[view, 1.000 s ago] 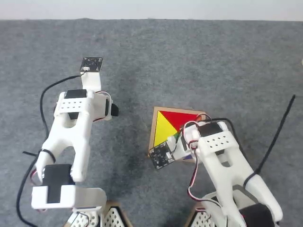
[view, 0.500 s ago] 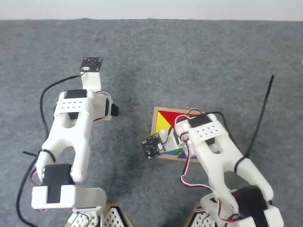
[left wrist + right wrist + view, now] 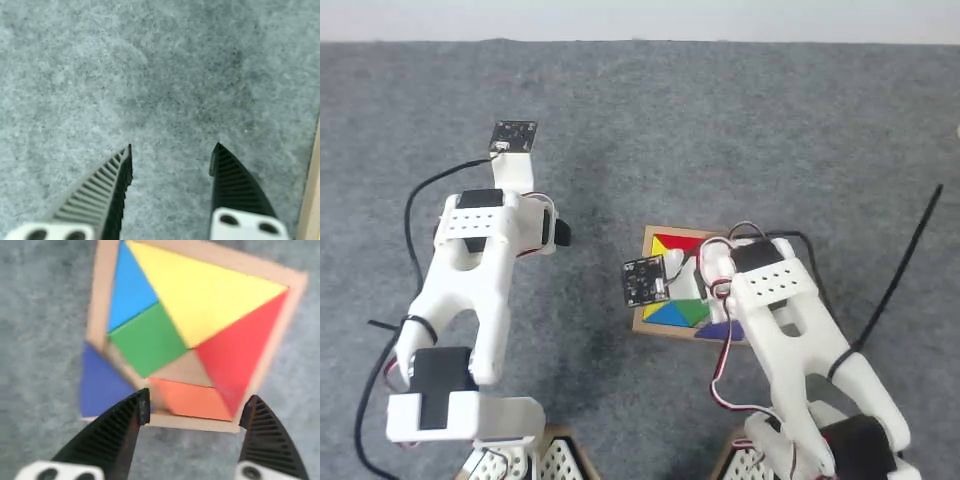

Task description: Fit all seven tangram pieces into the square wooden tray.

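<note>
The square wooden tray (image 3: 295, 282) holds a yellow triangle (image 3: 205, 300), a red triangle (image 3: 240, 350), a light blue triangle (image 3: 131, 287), a green square (image 3: 149, 339) and an orange piece (image 3: 192, 400). A dark blue triangle (image 3: 100, 385) lies across the tray's edge, partly on the carpet. A bare wooden gap (image 3: 182, 367) shows among the pieces. My right gripper (image 3: 197, 399) hangs open above the orange piece. The right arm (image 3: 765, 290) covers much of the tray (image 3: 660, 329) from above. My left gripper (image 3: 172, 149) is open over bare carpet.
Grey carpet (image 3: 740, 130) covers the whole table. The left arm (image 3: 480, 260) stands well left of the tray, and the tray's edge (image 3: 312, 200) just shows beside its gripper. Cables (image 3: 900, 290) trail right of the right arm.
The right arm has shifted over the tray, its wrist camera moving from the tray's near-left corner up along the left edge. The left arm has not moved.
</note>
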